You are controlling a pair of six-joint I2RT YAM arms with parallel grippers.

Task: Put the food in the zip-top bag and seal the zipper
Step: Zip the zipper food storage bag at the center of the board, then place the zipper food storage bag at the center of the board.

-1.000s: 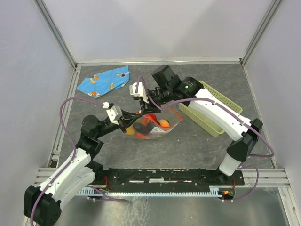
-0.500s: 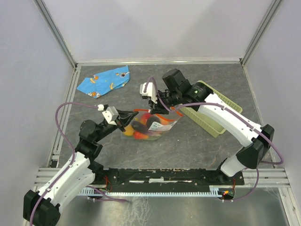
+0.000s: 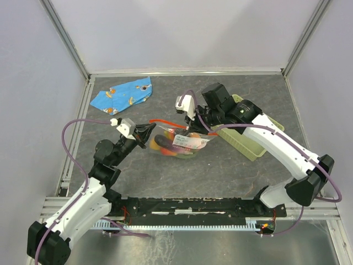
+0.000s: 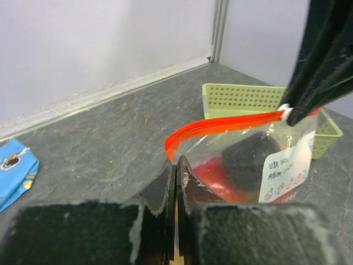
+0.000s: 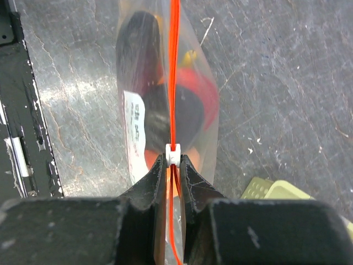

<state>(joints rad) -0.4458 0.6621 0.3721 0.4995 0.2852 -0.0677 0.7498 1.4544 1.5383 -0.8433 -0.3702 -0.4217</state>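
At the far left of the table a blue cloth [image 3: 122, 94] is seen lying by itself, well apart from the work. Next to the right, the left gripper [image 3: 150, 129] is found shut tight, its fingers [image 4: 165, 185] pinched on the corner of the zip-top bag [image 3: 176, 144] just below the end of the zipper [image 4: 220, 126]. This corner appears to be held as an anchor, so that the mouth edge is kept taut and the bag cannot be dragged along. The bag is held hanging between the two grippers, near the middle of the table, with its red-orange strip uppermost and stretched nearly straight. The food [image 3: 165, 148] is already inside, and a dark piece [image 4: 248, 154] and a red round piece [image 4: 215, 178] can be made out through the clear plastic. Toward the right end of the strip, the right gripper [image 5: 173, 161] is closed narrowly on the small white slider [image 5: 173, 154], the strip running between its fingers. The sealing stroke is judged to be in hand. How much of the mouth is already closed cannot be told. Just beyond, at the right, the pale green basket [image 3: 248, 138] stands beside the right arm, and no food is seen in it.
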